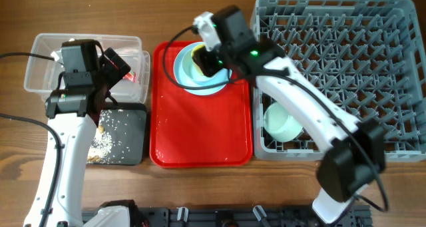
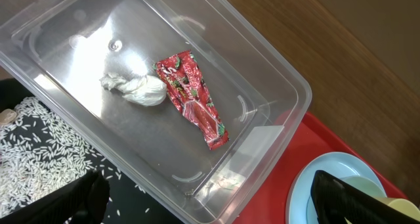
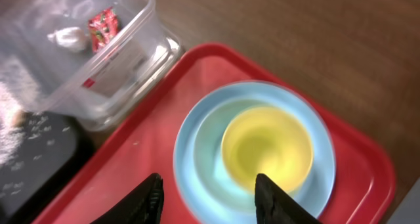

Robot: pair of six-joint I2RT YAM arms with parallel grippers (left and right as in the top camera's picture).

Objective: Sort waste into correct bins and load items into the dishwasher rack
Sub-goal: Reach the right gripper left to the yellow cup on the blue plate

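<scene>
Both arms I'm driving are built alike: smooth white shells on the long links, blocky black housings at the joints. The left arm [image 1: 66, 154] has a square black module at its wrist, and thin black cables [image 1: 23, 54] trail away from it. On the right arm [image 1: 299, 104] a small green light [image 1: 253, 52] glows on the black wrist block, and a white unit [image 1: 206, 24] sits at the tip, probably a camera housing. A black cable [image 1: 174, 40] arcs off it. The left gripper [image 2: 207, 184] has matte black fingers [image 2: 72, 201], broad and tapering. The right gripper [image 3: 209, 181] has the same dark pointed fingertips [image 3: 275, 198], blurred at the edges.
</scene>
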